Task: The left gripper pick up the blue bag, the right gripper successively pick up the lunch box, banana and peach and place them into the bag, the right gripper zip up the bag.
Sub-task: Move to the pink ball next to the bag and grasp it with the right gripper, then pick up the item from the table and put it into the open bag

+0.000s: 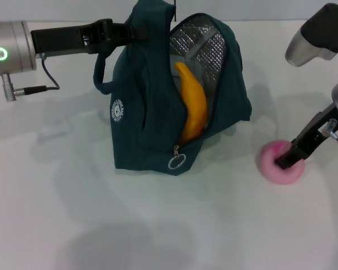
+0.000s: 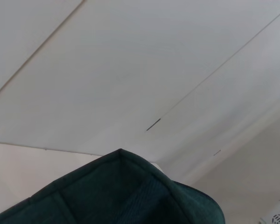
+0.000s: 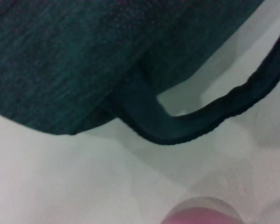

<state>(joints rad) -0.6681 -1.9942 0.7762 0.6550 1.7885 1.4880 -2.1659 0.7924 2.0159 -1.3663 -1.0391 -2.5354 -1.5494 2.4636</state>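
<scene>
We see the blue bag [image 1: 152, 112] standing upright in the middle of the worktop [image 1: 158, 225], towards its far edge, with its zip open and the silver foil lining [image 1: 205, 42] showing. The banana [image 1: 192, 104] stands on end inside the opening, its tip rising against the lining. The ring pull [image 1: 176, 162] hangs at the lower end of the zip, and the small white round logo [image 1: 119, 110] sits on the side panel facing the left edge of the worktop.

The left pincer [image 1: 128, 31] reaches in from the left edge and is pinching the top of the bag, close to a handle [image 1: 101, 73] that loops down beside it. In the left wrist view we see only a peak of the bag's fabric [image 2: 121, 196] against a pale surface.

Towards the right edge of the worktop, well apart from the bag, lies the peach [image 1: 280, 163]. The right pincer [image 1: 285, 160] comes down on it from the right, its tips touching the top of the fruit; we cannot tell whether they are spread or pressed together. The right wrist view shows the bag's base [image 3: 84, 56], one handle [image 3: 214, 116] lying on the worktop, and the peach [image 3: 203, 213] at the picture's edge.
</scene>
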